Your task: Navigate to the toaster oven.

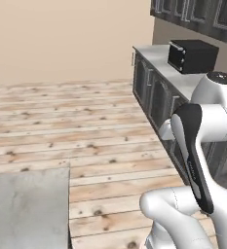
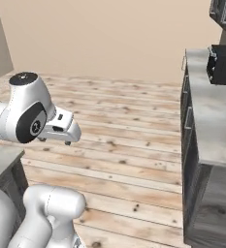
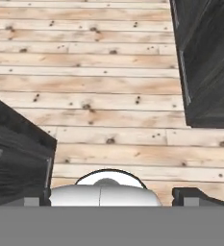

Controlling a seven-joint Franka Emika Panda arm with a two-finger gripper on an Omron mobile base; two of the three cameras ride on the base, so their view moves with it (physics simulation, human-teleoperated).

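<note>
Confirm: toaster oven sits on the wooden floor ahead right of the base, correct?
Not the floor. The toaster oven sits on top of the grey counter above the dark cabinets, ahead right of the base; the left base view shows it.

no readable text, label, brand, number or sign stands on anything in these views.
</note>
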